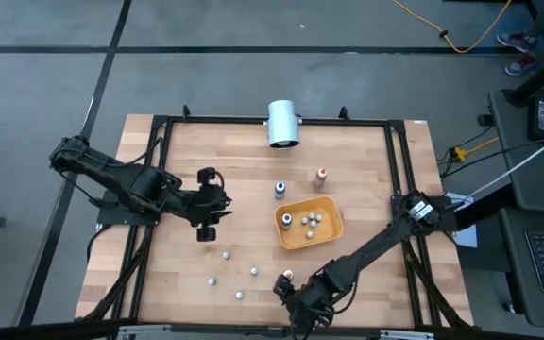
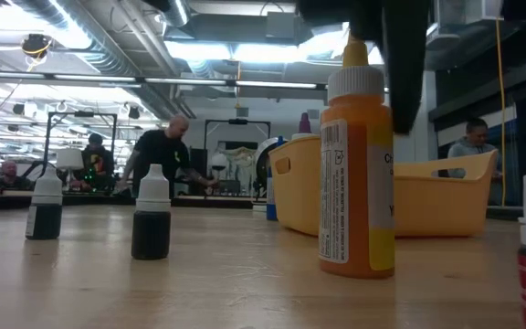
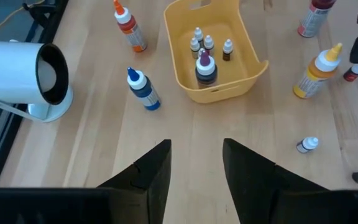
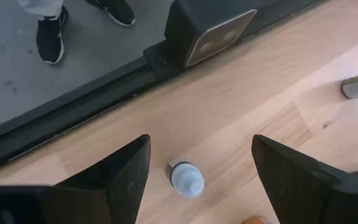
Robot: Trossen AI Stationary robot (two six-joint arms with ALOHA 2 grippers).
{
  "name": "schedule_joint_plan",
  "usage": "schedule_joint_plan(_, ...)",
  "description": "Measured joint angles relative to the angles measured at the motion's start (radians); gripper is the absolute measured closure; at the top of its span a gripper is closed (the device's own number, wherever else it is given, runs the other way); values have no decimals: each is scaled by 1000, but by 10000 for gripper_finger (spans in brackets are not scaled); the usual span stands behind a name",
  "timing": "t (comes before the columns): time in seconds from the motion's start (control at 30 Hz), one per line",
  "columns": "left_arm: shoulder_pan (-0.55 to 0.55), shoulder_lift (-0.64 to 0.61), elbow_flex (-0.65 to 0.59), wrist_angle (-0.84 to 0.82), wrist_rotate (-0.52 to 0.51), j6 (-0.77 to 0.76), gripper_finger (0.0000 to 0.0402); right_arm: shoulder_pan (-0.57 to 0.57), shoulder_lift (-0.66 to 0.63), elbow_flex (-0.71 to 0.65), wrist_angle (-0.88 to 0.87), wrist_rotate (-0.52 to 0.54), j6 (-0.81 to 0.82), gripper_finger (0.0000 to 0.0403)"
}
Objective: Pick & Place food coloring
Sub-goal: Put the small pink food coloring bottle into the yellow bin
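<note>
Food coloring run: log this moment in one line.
left gripper: open, empty, mid-table | right gripper: open over small bottle at near edge | tray: several bottles inside

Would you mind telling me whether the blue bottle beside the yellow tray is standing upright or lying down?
Upright. The blue bottle stands on its base with its white cap on top, on the bare table just outside the yellow tray.

Both arms show black all over against the wooden table (image 1: 253,170), built of slim dark links with chunkier joint housings. The left arm (image 1: 111,175) trails black cables off the table's left edge. The right arm (image 1: 376,247) carries a pale patch on the housing near the table's right rail. The left gripper (image 3: 194,177) has two matte black, wedge-shaped fingers with angular edges; the right gripper (image 4: 197,180) has broader black wedges.
</note>
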Motion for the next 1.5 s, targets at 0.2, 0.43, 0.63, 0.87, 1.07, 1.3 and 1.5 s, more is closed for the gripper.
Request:
schedule_joint_plan(0.2, 0, 0, 0, -1, 29, 0, 261, -25, 2, -43, -30, -16, 28, 122)
schedule_joint_plan(0.43, 0, 0, 0, 0, 28, 0, 261, -32, 3, -57, -35, -16, 52, 122)
schedule_joint_plan(0.63, 0, 0, 0, 0, 22, 0, 261, -31, 3, -52, 15, -17, 53, 122)
schedule_joint_plan(0.87, 0, 0, 0, 0, 19, 0, 261, -31, 3, -53, 14, -32, 55, 122)
schedule_joint_plan(1.07, 0, 0, 0, 0, 3, -1, 261, -31, 3, -64, 30, -75, 55, 135)
schedule_joint_plan(1.3, 0, 0, 0, 0, 3, -8, 261, -31, 3, -64, 25, -95, 55, 204)
schedule_joint_plan(1.5, 0, 0, 0, 0, 3, -8, 261, -31, 3, -64, 24, -104, 78, 281)
